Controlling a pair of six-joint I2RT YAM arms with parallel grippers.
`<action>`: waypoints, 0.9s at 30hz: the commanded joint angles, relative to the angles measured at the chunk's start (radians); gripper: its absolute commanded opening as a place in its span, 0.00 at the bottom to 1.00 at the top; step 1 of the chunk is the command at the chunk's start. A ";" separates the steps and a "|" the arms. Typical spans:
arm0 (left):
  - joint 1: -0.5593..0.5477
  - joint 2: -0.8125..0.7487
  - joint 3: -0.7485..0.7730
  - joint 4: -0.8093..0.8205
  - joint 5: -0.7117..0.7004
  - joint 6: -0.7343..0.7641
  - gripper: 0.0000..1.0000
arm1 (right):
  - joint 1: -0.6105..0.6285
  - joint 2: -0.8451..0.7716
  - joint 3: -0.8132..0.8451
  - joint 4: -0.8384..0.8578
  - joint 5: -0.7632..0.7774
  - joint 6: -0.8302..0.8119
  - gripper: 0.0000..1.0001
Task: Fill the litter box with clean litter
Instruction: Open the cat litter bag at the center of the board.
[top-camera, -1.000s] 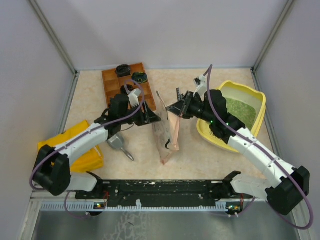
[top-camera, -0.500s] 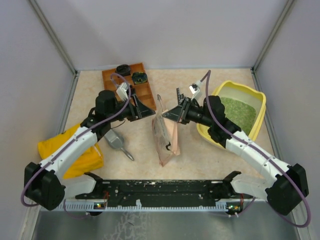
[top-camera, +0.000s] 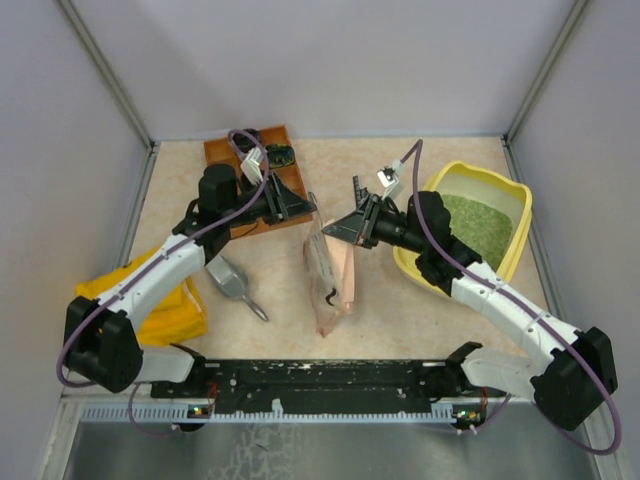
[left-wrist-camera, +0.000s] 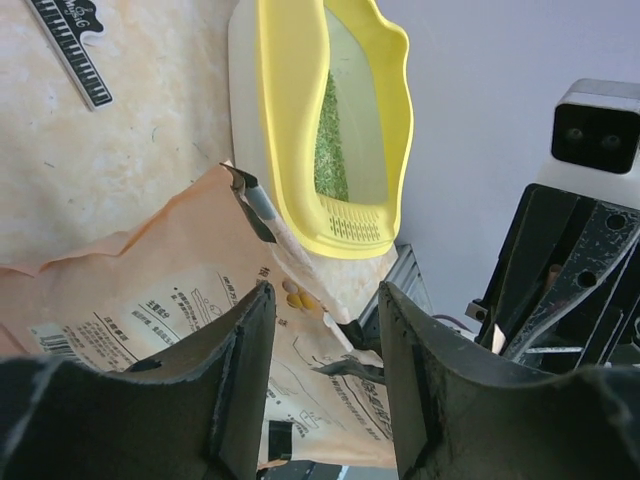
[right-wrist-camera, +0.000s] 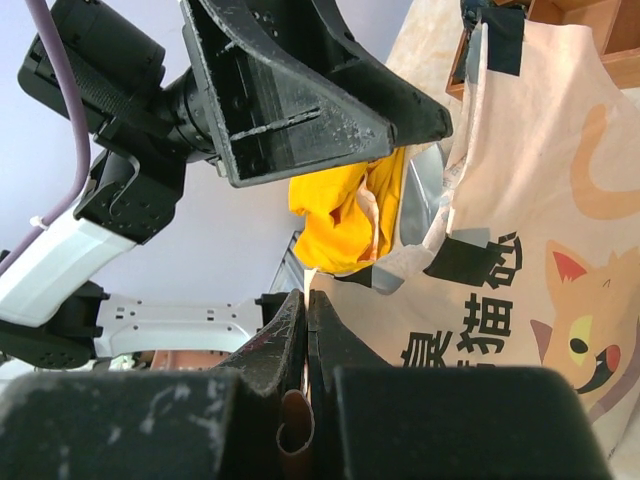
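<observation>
Beige tabletop (top-camera: 420, 300), right: litter box (top-camera: 515, 200) holding clean litter (top-camera: 475, 220) | right fingers (top-camera: 342, 226) pinched shut on pink pouch (top-camera: 330, 280) edge | left fingers (top-camera: 296, 206) apart, gripping nothing

Right gripper (top-camera: 338, 228): I pinch the top edge of the pink pouch (top-camera: 332, 280) at mid-table, its bottom resting on the table. Left gripper (top-camera: 300, 207): I hover just left of the pouch, apart from it. Litter box (top-camera: 470, 167) at right, with green litter (top-camera: 480, 225) inside. Grey scoop (top-camera: 230, 282) and yellow bag (top-camera: 165, 310) near left. Wooden tray (top-camera: 222, 155) far left.
</observation>
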 joint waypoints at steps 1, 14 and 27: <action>0.011 0.024 0.047 -0.029 -0.025 0.033 0.51 | 0.016 -0.020 0.031 0.151 -0.042 0.022 0.00; 0.012 0.049 0.053 -0.063 -0.040 0.048 0.40 | 0.027 -0.008 0.038 0.150 -0.029 0.023 0.00; 0.013 0.103 0.092 -0.085 -0.034 0.040 0.37 | 0.042 0.011 0.043 0.133 -0.021 0.008 0.00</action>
